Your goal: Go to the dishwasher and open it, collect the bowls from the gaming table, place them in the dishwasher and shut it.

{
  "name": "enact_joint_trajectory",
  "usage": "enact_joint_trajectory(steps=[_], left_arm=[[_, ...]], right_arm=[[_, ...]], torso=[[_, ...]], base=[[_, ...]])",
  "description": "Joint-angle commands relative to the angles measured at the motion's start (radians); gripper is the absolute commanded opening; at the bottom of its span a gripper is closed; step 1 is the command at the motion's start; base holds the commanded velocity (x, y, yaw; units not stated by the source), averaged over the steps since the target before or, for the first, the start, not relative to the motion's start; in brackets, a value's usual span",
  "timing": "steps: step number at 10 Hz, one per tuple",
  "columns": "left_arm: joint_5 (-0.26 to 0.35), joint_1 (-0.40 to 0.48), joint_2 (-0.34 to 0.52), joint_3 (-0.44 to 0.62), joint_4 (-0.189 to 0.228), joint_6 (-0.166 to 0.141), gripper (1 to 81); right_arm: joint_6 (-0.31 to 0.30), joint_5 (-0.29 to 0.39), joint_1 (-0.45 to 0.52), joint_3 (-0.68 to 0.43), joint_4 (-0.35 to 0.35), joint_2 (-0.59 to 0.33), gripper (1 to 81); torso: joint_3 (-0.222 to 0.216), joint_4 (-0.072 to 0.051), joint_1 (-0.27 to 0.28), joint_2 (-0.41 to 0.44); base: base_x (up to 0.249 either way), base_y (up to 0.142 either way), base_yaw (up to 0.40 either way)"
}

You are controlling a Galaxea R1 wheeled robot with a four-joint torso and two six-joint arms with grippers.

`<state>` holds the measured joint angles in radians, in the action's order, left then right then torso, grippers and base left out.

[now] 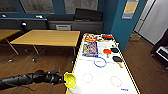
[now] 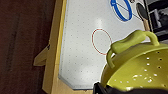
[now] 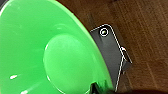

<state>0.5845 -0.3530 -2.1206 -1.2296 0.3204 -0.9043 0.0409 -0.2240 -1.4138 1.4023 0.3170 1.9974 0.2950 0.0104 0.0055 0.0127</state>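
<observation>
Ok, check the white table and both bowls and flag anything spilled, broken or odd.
Nothing looks spilled or damaged. The yellow-green bowl, perforated with a handle, sits tilted at the left gripper by the gaming table edge. The green bowl looks empty and intact. Game boxes and paddles lie flat.

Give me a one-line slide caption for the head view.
Left gripper holds the yellow-green bowl at the near corner of the white-topped gaming table.
</observation>
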Motion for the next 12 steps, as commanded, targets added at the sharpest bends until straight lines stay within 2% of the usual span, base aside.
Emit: enact_joint_trajectory(steps=[1,4,5,7,8,9,10,12], left_arm=[[-0.050,-0.171,0.131,0.139,0.156,0.018,1.0],[-0.106,-0.337,0.146,0.113,0.285,0.021,1.0],[-0.115,-0.390,0.146,0.110,0.324,0.022,1.0],[-0.130,-0.501,0.108,0.055,0.399,0.022,1.0],[-0.130,-0.552,0.085,0.019,0.422,0.022,1.0],[-0.158,-0.606,0.063,-0.031,0.451,0.024,1.0],[-0.231,-0.659,0.048,-0.092,0.471,0.022,1.0],[-0.378,-0.758,0.043,-0.201,0.473,0.025,1.0]], right_arm=[[0.007,0.071,0.020,-0.028,-0.022,-0.058,1.0],[0.007,0.069,0.017,-0.022,-0.022,-0.067,1.0],[0.007,0.071,0.017,-0.017,-0.022,-0.064,1.0],[0.007,0.071,0.017,0.004,-0.022,-0.050,1.0],[0.007,0.072,0.017,0.018,-0.022,-0.043,1.0],[0.007,0.072,0.006,0.041,-0.024,-0.032,1.0],[0.007,0.072,-0.001,0.068,-0.024,-0.020,1.0],[0.005,0.072,-0.014,0.111,-0.024,0.002,1.0]], torso=[[-0.096,0.000,0.000,0.000],[-0.201,0.000,-0.001,0.001],[-0.139,0.000,-0.001,0.001],[-0.190,0.000,-0.003,0.002],[-0.199,0.000,-0.004,0.002],[-0.201,0.000,-0.004,0.002],[-0.198,0.000,-0.004,0.003],[-0.198,0.000,-0.004,0.003]], base=[[0.000,0.000,0.000],[0.000,0.000,0.000],[0.000,0.000,0.000],[0.000,0.000,0.000],[0.000,0.000,0.000],[0.000,0.000,0.000],[0.000,0.000,0.000],[0.000,0.000,0.000]])
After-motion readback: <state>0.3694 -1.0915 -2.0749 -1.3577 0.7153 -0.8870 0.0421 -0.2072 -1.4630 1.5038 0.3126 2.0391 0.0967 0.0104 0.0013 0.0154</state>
